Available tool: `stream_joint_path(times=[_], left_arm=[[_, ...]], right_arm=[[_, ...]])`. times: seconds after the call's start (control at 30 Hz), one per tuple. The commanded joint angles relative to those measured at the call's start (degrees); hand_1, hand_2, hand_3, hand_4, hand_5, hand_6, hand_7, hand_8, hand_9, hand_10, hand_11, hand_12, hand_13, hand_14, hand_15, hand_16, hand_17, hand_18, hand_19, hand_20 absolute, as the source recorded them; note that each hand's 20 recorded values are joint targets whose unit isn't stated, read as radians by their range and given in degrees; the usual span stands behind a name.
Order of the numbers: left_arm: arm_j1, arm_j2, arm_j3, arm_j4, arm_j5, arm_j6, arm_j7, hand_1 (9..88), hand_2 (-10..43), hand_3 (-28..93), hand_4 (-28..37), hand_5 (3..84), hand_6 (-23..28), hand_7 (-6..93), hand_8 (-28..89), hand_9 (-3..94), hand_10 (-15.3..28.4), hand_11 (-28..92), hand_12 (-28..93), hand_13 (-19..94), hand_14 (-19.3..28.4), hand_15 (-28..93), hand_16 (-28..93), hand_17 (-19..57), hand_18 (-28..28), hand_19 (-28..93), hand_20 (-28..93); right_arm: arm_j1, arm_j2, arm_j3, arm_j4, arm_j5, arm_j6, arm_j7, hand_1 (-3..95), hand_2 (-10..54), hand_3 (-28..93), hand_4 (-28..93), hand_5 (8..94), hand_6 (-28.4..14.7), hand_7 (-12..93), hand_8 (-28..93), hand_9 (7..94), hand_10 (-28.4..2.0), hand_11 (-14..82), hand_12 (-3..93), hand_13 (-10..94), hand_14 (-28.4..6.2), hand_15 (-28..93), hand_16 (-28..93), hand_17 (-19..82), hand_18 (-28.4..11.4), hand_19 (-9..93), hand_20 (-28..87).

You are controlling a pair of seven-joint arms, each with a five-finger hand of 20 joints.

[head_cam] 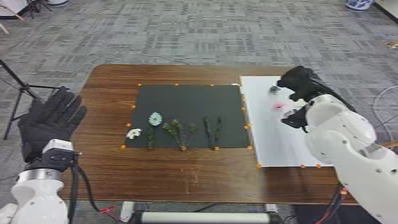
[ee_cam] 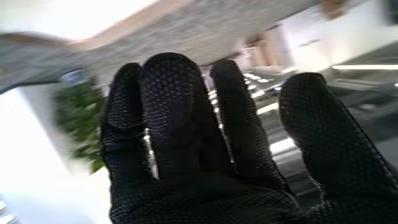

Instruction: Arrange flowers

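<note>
The hand (head_cam: 306, 86) has straight fingers (ee_cam: 173, 100), greenery (ee_cam: 80, 117) beyond.

Tabletop (head_cam: 169, 175) brown, streaked with darker grain. Mat (head_cam: 188, 100) near-black; tabs (head_cam: 250, 147) along edge orange. Sheet (head_cam: 286, 145) plain white. One bloom (head_cam: 155, 119) pale blue, another (head_cam: 134, 133) white with yellowish centre, third (head_cam: 278, 106) pink. Stems (head_cam: 183, 139) green. Left hand (head_cam: 51, 122) and right hand (head_cam: 306, 84) black; in wrist view, fingers (ee_cam: 171, 100) finely dotted. Arms (head_cam: 346, 135) white. Floor (head_cam: 204, 40) grey, mottled in patchy blocks. Pot (head_cam: 360, 4) blue and white.
</note>
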Motion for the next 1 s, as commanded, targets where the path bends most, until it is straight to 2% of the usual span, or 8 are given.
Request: stream_joint_path(times=[0.03, 0.13, 0.2, 0.3, 0.43, 0.5, 0.7, 1.0], left_arm=[[-1.7, 1.36, 0.91, 0.51, -0.22, 0.49, 0.33, 22.5, 19.7, 71, -28.3, 45.3, 9.0, 9.6, -8, 34.1, 14.8, 20, 9, 25, 13.7, 23, -6, -5.9, 15.2, 37, 10], [-3.24, 2.05, 1.7, 0.97, 0.82, 0.82, -0.12, 22.1, 19.9, 70, -28.3, 45.5, 8.6, 9.4, -8, 34.1, 14.7, 19, 9, 24, 12.7, 22, -6, -5.6, 15.0, 36, 9], [-4.55, 2.6, 2.02, 1.48, 0.93, 0.7, -1.53, 22.0, 19.9, 70, -28.3, 45.5, 8.4, 9.2, -8, 34.0, 14.7, 19, 9, 23, 12.3, 21, -6, -5.4, 14.7, 36, 9], [-5.96, 3.36, 2.72, 2.03, 0.64, 0.69, -1.56, 21.8, 19.9, 71, -28.3, 45.5, 8.6, 9.1, -8, 34.0, 14.7, 19, 8, 23, 12.5, 21, -6, -5.2, 14.4, 36, 9], [-6.53, 3.32, 3.11, 1.97, 0.98, 0.31, -1.75, 21.9, 19.9, 71, -28.3, 45.4, 8.8, 9.0, -8, 34.2, 14.8, 19, 9, 24, 13.2, 21, -6, -5.3, 14.4, 36, 9], [-6.1, 3.29, 2.84, 1.8, 1.23, 0.07, -2.57, 22.1, 19.7, 71, -28.3, 45.4, 8.8, 9.0, -8, 34.2, 14.8, 19, 9, 24, 13.2, 22, -6, -5.4, 14.4, 36, 9], [-5.62, 3.01, 2.88, 1.6, 1.22, 0.0, -2.36, 22.7, 19.3, 71, -28.3, 45.1, 9.0, 8.7, -8, 34.0, 14.8, 19, 9, 24, 13.6, 22, -5, -5.5, 15.2, 38, 10], [-5.26, 2.76, 3.17, 1.47, 1.37, 0.2, -2.23, 23.0, 19.1, 71, -28.3, 45.1, 9.0, 8.8, -8, 34.0, 14.7, 19, 9, 25, 13.7, 22, -5, -5.7, 15.2, 38, 10]], right_arm=[[-10.69, 2.87, 9.26, -0.72, 0.04, -5.57, 2.9, 30.3, 6.1, 76, -18, 50.8, -7.7, 8, -9, 48.6, -16.9, 8.4, 11.6, 60, -14.5, 71, 27, 28, -23.8, 77, 34], [-11.9, 3.54, 10.34, -0.93, -1.11, -9.5, 3.19, 31.3, 5.0, 76, -18, 50.8, -7.5, 8, -9, 48.3, -16.7, 8.3, 11.7, 60, -14.6, 71, 27, 28, -23.8, 77, 34], [-12.09, 3.74, 10.31, -0.89, -2.4, -13.53, 4.27, 32.1, 4.4, 76, -19, 51.0, -7.4, 8, -9, 48.3, -16.6, 8.1, 11.7, 60, -14.6, 71, 27, 28, -23.8, 77, 35], [-11.94, 3.69, 10.14, -0.62, -3.5, -18.3, 5.74, 33.8, 3.9, 76, -19, 50.2, -7.4, 8, -9, 46.6, -16.7, 7.3, 11.6, 59, -14.4, 71, 26, 27, -24.0, 76, 35], [-13.64, 3.44, 10.33, -0.88, -6.97, -15.97, 7.67, 35.2, 3.4, 76, -20, 49.3, -7.5, 7, -9, 45.5, -17.0, 7.0, 11.8, 59, -14.5, 71, 26, 27, -24.2, 76, 35], [-14.88, 3.39, 11.21, -1.16, -6.93, -16.15, 7.15, 35.7, 3.2, 75, -20, 49.2, -7.4, 7, -9, 45.5, -17.0, 7.1, 11.8, 59, -14.4, 71, 26, 27, -24.2, 76, 35], [-17.09, 3.62, 11.8, -1.1, -9.81, -8.75, 6.21, 37.1, 2.8, 76, -20, 50.1, -7.0, 8, -9, 46.0, -16.1, 7.9, 12.0, 60, -13.9, 73, 26, 28, -24.0, 78, 36], [-10.17, 3.29, 8.48, 5.68, -1.42, -15.66, 8.59, 45.1, 4.2, 77, -24, 44.9, -5.1, 9, -10, 41.9, -13.5, 8.5, 10.7, 58, -13.1, 71, 26, 28, -22.8, 77, 35]])
